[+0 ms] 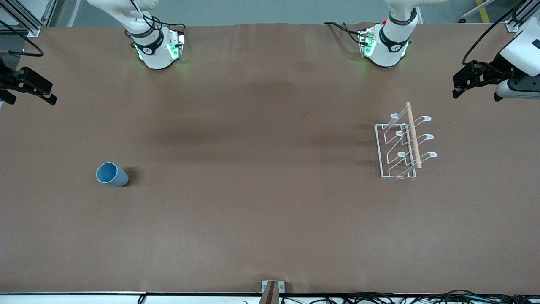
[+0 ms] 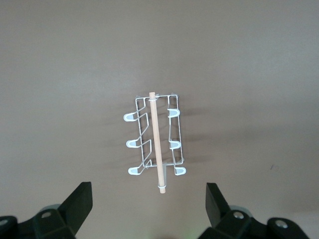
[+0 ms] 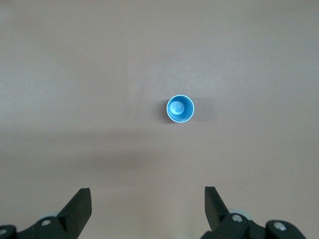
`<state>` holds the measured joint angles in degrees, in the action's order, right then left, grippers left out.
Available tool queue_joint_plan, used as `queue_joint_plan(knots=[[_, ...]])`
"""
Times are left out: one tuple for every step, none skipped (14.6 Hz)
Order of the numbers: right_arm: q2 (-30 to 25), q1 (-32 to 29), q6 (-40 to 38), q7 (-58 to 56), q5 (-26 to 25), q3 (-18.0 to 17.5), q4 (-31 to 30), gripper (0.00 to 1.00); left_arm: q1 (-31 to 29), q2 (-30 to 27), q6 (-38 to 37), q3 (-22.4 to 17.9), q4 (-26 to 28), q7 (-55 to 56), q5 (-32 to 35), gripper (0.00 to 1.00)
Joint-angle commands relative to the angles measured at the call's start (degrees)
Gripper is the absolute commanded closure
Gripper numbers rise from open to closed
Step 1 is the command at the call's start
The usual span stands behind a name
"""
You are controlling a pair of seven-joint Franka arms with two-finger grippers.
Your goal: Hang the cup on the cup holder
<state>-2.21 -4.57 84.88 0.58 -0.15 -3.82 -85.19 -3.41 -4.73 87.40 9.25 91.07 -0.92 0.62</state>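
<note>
The light blue cup [image 1: 112,174] stands upright, mouth up, on the brown table toward the right arm's end; in the right wrist view the cup [image 3: 180,108] shows from straight above. The white wire cup holder [image 1: 405,143] with its wooden rod stands toward the left arm's end, and the left wrist view looks down on the cup holder [image 2: 154,142]. My right gripper [image 1: 49,98] hangs open high over the table's edge, apart from the cup, with nothing between its fingers [image 3: 79,204]. High beside the holder, my left gripper [image 1: 457,89] is open and empty too [image 2: 148,191].
The brown table cover [image 1: 261,190] stretches between cup and holder. Both arm bases [image 1: 157,50] sit along the edge farthest from the front camera. A small bracket [image 1: 272,289] and cables lie at the nearest edge.
</note>
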Motion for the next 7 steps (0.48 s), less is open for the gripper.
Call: queue_joint_plan(knots=[[-0.17,-0.09,-0.15,0.38,0.59,0.13,-0.33,0.00,-0.29,-0.72,-1.09,-0.02,-0.28,-1.01,-0.71,0.00],[-0.17,-0.09,-0.24,0.38,0.59,0.13,-0.33,0.00,-0.29,-0.72,-1.18,-0.02,-0.27,-1.10,-0.71,0.00],[-0.17,-0.09,-0.24,0.38,0.59,0.13,-0.33,0.00,-0.29,-0.63,-1.35,-0.02,-0.36,-1.01,-0.71,0.00],[-0.17,-0.09,-0.24,0.38,0.59,0.13,-0.33,0.00,-0.20,-0.63,-1.53,-0.02,-0.36,-1.01,-0.71,0.00],[-0.17,-0.09,-0.15,0.38,0.59,0.13,-0.33,0.00,-0.11,-0.63,-1.44,-0.02,-0.36,-1.01,-0.71,0.00],[-0.17,-0.09,-0.15,0.38,0.59,0.13,-0.33,0.00,-0.20,-0.63,-1.44,0.07,-0.36,-1.19,-0.71,0.00],[-0.17,-0.09,-0.15,0.38,0.59,0.13,-0.33,0.00,-0.20,-0.37,-1.44,0.07,-0.45,-1.10,-0.71,0.00]])
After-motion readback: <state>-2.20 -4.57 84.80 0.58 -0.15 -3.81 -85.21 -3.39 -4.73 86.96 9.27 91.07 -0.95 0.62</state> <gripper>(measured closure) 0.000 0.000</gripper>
